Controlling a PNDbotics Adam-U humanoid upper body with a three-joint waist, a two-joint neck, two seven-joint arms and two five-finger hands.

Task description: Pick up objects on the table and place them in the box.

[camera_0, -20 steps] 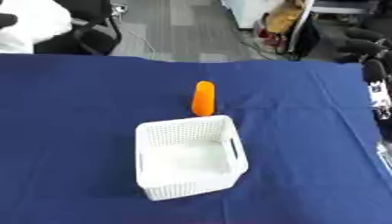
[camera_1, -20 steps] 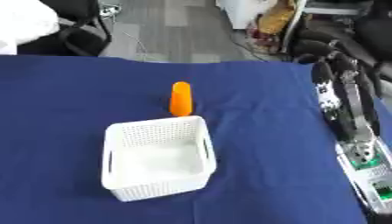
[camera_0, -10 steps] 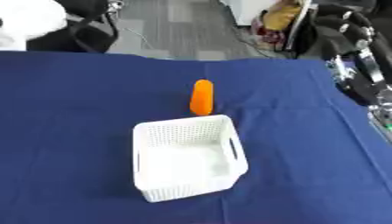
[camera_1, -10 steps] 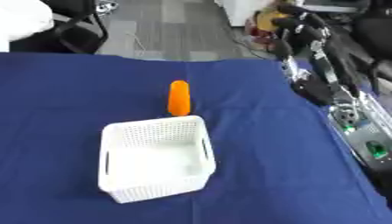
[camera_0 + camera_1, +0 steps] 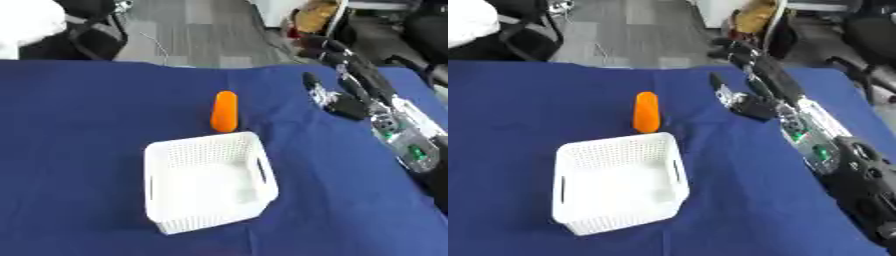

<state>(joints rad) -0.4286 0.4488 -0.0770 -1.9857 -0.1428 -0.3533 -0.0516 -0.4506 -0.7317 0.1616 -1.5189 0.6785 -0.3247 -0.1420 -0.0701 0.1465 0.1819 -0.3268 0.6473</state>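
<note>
Right hand [image 5: 756,95] is over the blue cloth [image 5: 79,125], fingers straight and spread, holding nothing, thumb pointing toward the cup. It sits to the right of the cup, apart from it, no contact. Cup stands on the cloth just behind the far rim of the white basket [image 5: 171,154], near it; can't tell if they touch. Basket is perforated plastic with side handle slots, nothing visible inside. Left hand doesn't show in either view.
</note>
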